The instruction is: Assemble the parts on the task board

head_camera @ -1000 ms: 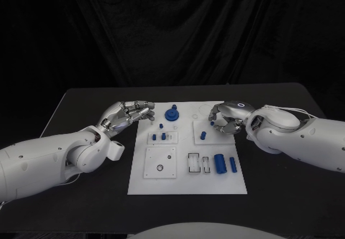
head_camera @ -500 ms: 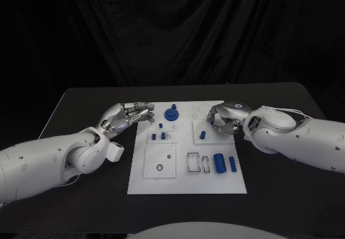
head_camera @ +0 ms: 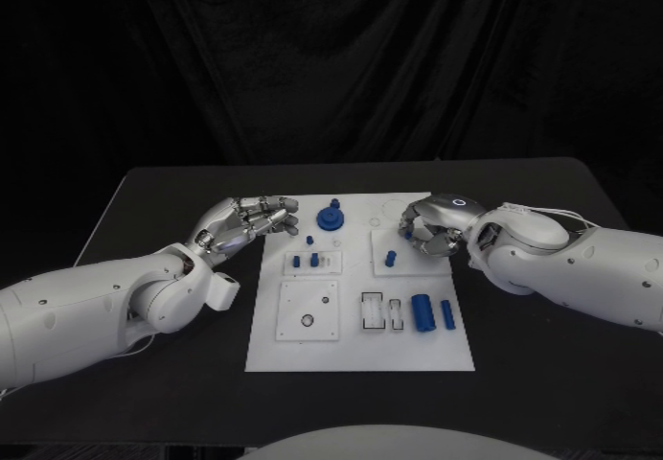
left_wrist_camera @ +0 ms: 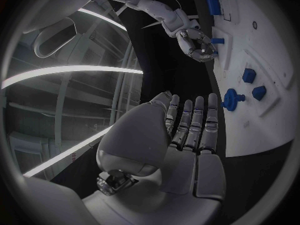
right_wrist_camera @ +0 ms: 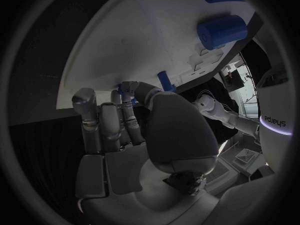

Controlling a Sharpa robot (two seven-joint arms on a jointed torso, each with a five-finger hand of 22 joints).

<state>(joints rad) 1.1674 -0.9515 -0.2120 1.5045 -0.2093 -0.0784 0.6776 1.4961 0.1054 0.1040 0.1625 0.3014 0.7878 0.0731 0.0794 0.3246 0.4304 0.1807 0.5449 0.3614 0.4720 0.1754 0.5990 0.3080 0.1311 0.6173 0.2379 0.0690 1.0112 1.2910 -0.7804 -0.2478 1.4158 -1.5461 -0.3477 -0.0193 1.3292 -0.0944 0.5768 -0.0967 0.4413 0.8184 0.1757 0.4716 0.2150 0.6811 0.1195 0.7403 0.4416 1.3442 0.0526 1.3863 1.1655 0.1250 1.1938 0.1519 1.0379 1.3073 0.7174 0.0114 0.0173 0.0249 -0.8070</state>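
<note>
The white task board (head_camera: 359, 340) lies mid-table. A blue round part with a knob (head_camera: 331, 218) (left_wrist_camera: 232, 99) stands at its far edge, and small blue pegs (head_camera: 306, 261) stand behind a square plate. My left hand (head_camera: 249, 219) (left_wrist_camera: 187, 130) hovers by the board's far left corner, fingers stretched out, holding nothing. My right hand (head_camera: 430, 228) (right_wrist_camera: 125, 120) is curled over the board's far right part. A small blue piece (right_wrist_camera: 123, 88), mostly hidden, shows between its thumb and fingertips. A blue peg (head_camera: 390, 258) (right_wrist_camera: 164, 80) stands just beside that hand.
Two blue cylinders (head_camera: 424, 314) (head_camera: 446, 315) lie in the board's near right area beside rectangular slots (head_camera: 375, 313). A square plate with holes (head_camera: 308, 311) sits near left. Bare black table (head_camera: 166, 192) surrounds the board.
My right hand has stayed nearly in place over the board's far right part. The left hand has hardly moved.
</note>
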